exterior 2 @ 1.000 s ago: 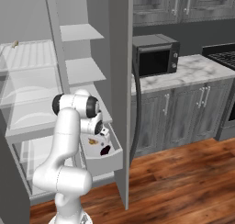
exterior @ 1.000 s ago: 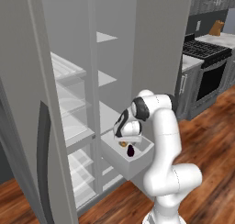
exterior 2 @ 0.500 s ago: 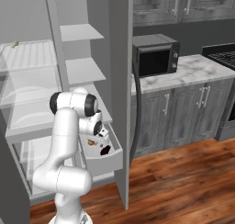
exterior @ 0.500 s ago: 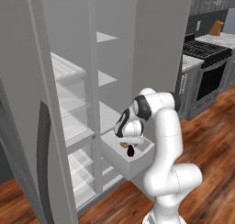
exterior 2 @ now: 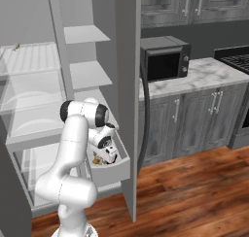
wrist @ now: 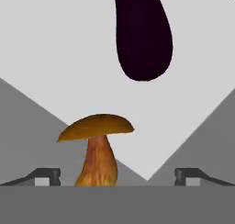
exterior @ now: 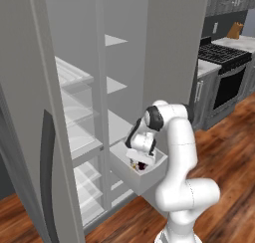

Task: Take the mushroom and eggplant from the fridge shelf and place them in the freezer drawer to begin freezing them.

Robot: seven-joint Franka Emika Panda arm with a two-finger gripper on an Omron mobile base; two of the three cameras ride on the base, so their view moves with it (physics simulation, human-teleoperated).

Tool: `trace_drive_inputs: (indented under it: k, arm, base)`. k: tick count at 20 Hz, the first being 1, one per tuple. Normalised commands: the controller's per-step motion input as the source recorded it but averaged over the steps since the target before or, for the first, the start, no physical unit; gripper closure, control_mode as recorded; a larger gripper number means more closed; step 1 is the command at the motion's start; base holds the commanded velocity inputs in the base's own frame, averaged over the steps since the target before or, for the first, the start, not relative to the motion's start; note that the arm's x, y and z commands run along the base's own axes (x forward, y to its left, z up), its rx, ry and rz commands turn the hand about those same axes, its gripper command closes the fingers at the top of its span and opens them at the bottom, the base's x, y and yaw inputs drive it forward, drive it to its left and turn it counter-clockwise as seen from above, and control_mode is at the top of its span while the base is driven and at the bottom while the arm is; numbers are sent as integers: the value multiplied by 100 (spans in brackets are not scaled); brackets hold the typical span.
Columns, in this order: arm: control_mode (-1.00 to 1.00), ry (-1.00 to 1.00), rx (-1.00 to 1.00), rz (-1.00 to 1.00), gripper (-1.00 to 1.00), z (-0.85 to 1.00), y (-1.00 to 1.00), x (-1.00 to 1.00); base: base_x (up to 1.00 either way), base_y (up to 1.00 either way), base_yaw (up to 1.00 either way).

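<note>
My gripper (wrist: 117, 177) hangs open inside the white freezer drawer (wrist: 55, 58), its two dark fingertips (wrist: 46, 176) wide apart. The mushroom (wrist: 98, 145), with a brown cap and an orange stem, shows side-on between the tips and touches neither. Beyond it lies the dark purple eggplant (wrist: 143, 35). From the base, the pulled-out freezer drawer (exterior: 137, 180) (exterior 2: 116, 170) holds the gripper (exterior: 138, 162) (exterior 2: 104, 156), with the eggplant (exterior: 142, 166) and the mushroom (exterior 2: 97, 160) under it. The ribbed fridge shelf (exterior 2: 34, 56) is high up at the left.
The open fridge door (exterior: 30, 137) stands at the left and a grey panel (exterior 2: 127, 85) at the right of the drawer. A tiny tan thing (exterior 2: 16, 46) lies on the ribbed shelf. A microwave (exterior 2: 164, 59) sits on the marble counter, and a stove (exterior: 221, 58) is further on.
</note>
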Motion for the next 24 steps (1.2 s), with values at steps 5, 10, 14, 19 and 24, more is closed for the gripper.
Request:
trace_drive_inputs:
  k: [5, 10, 14, 19, 24]
  arm:
    - [-100, 3, 15, -7, -100, -18, 0, 14]
    - [-100, 1, 0, 0, -100, 5, 7, 17]
    - [-100, -3, 0, -7, -100, 67, 14, -3]
    - [-100, -16, 0, -5, -100, 96, 5, -30]
    - [-100, -36, 0, -2, -100, 91, 0, -96]
  base:
    - [0, 0, 0]
    - [0, 0, 0]
    - [0, 0, 0]
    - [0, 0, 0]
    - [0, 0, 0]
